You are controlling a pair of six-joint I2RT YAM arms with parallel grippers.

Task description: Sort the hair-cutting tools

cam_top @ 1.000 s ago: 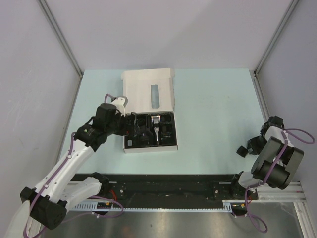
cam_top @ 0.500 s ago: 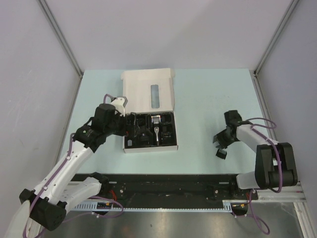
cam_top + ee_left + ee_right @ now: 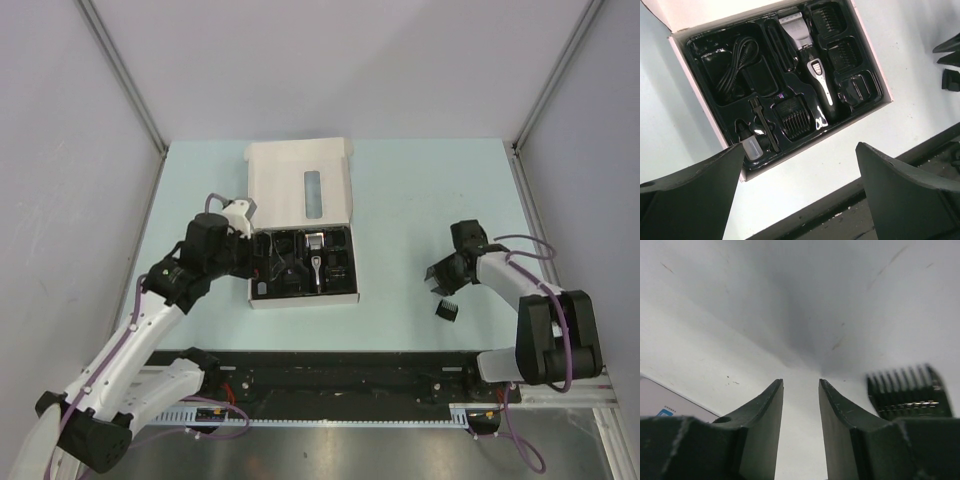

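Comb guard [image 3: 907,395] now down, teeth away

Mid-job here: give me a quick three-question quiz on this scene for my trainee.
1. True or false: the clipper lies inside the box.
2. Where is the loose guard? A) in the box; B) on the table beside the right gripper; C) on the lid.
3. Fill in: the left gripper hangs over the box with its jaws ____ and nothing between them.

Key: 1 true; 2 B; 3 open.
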